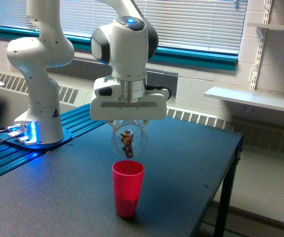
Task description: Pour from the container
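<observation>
The container (128, 140), a small clear rounded jar, hangs just under the gripper (128, 123) above the middle of the dark table (191, 163), tipped so that its round face looks toward the camera and its long axis runs roughly level, near to far. Brown nut-like pieces (127, 140) show through the wall, strung in a narrow column reaching to its lower edge. The gripper is closed on the jar, the fingers mostly hidden behind the broad white hand body. Directly below, apart from the jar, stands an upright red plastic cup (128, 188), smooth and tapered, mouth open upward. The table top is matte and finely speckled. The arm's glossy white base (38, 123) sits far left on a blue ribbed rail (3, 163).
</observation>
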`<state>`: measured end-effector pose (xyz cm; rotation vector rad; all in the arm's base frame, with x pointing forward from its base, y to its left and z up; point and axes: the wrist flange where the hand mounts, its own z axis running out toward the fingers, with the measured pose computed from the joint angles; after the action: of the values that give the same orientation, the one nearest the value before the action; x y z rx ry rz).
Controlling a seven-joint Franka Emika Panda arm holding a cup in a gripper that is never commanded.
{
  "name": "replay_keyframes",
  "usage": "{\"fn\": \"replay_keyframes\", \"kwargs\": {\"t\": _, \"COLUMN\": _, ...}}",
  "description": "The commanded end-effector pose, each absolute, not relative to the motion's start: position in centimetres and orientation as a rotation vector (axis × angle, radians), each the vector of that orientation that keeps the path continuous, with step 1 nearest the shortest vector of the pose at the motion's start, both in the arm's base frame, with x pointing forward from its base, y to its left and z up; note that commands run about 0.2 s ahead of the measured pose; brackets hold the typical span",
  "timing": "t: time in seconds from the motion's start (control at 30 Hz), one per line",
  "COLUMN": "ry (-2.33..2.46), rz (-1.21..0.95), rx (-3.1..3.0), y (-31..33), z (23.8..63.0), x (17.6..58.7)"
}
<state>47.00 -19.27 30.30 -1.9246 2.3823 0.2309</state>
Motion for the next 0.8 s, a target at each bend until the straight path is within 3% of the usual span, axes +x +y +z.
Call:
{"fn": "replay_keyframes", "kwargs": {"t": 0.03, "ry": 2.354, "rz": 0.238, "rx": -1.947, "y": -19.48, "z": 30.82, "x": 47.14}}
{"fn": "replay_keyframes", "kwargs": {"t": 0.8, "ry": 2.301, "rz": 0.281, "rx": -1.989, "y": -19.29, "z": 31.28, "x": 47.24}}
